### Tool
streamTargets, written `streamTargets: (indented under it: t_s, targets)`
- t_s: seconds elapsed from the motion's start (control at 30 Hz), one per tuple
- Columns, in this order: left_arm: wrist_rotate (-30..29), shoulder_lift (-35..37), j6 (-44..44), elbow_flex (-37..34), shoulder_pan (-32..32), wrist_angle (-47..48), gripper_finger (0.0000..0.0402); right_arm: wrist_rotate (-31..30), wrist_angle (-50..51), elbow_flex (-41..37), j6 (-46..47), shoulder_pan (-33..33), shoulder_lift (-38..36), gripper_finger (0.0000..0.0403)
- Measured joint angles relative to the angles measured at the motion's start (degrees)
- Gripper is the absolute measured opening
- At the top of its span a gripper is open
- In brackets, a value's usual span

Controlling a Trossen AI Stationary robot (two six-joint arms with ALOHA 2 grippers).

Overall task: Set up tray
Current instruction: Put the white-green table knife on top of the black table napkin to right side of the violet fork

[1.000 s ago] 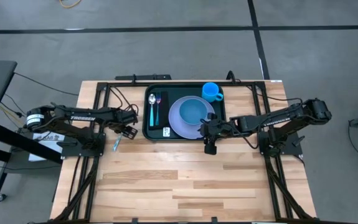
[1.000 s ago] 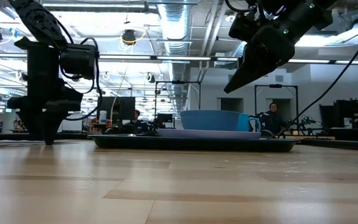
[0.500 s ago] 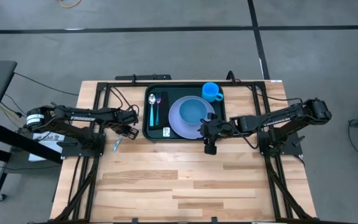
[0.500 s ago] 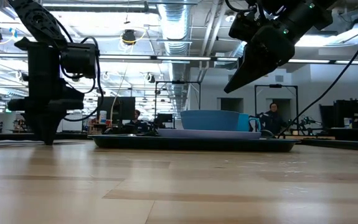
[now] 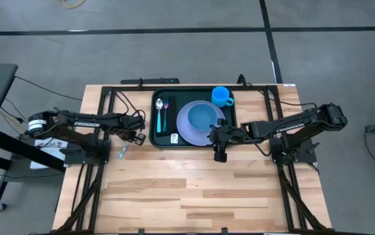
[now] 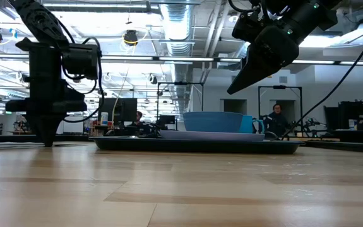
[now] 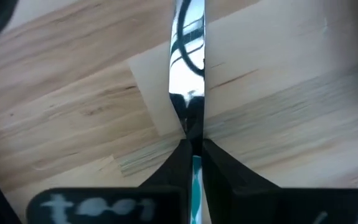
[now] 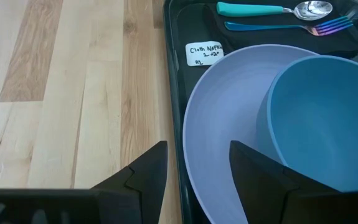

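A knife with a teal handle (image 5: 122, 151) and a shiny blade (image 7: 188, 56) lies on the wooden table, left of the tray. My left gripper (image 5: 131, 138) points straight down at it and is shut on it. The dark tray (image 5: 229, 116) sits at the far middle. It holds a lavender plate (image 5: 186, 128) with a blue bowl (image 5: 204, 117), a blue cup (image 5: 221, 96), and a black napkin (image 5: 171, 124) bearing a spoon (image 5: 159, 115) and a fork (image 5: 165, 108). My right gripper (image 8: 194, 174) hangs open above the tray's near rim, by the plate. My left gripper pinches the knife between its two fingers (image 7: 172, 163), about where the teal handle (image 7: 195, 180) meets the blade. The fingers come from above, pointing down, and lie across the knife. In the low view the fingertips (image 6: 47, 141) reach down to the tabletop.
A pale patch (image 7: 154, 93) on the wood lies under the blade. A white label (image 8: 205, 53) sits on the napkin's near end. Bare wood (image 5: 194, 189) spreads over the table's near half. Black frame rails (image 5: 96, 170) run along both sides.
My left gripper has shut on the knife while staying in place over it. The knife has not left the table. My right arm has kept still.
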State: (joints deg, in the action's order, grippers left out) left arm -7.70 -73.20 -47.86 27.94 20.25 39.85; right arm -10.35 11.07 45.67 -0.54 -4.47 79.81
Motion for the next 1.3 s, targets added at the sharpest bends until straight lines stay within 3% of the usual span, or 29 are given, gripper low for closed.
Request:
streamTargets:
  t_s: [0.47,0.63,0.87,1.3]
  targets:
    - [-1.09,-0.26,-4.82,15.24,0.35,8.35,0.0003,0.0,0.48,0.0,-0.11,0.0,0.0,0.0164]
    - [-5.1,-0.23,-8.73,19.73,2.13,7.52,0.0003,-0.02,0.82,0.0,-0.25,0.0,0.0,0.0164]
    - [-2.17,-3.48,-7.05,24.96,4.37,6.54,0.0001,-0.01,0.94,0.02,-1.4,0.0,0.0,0.0164]
    - [-1.07,-10.46,-5.09,39.1,4.35,23.77,0.0,-0.02,0.9,0.02,-1.57,0.09,0.0,0.0164]
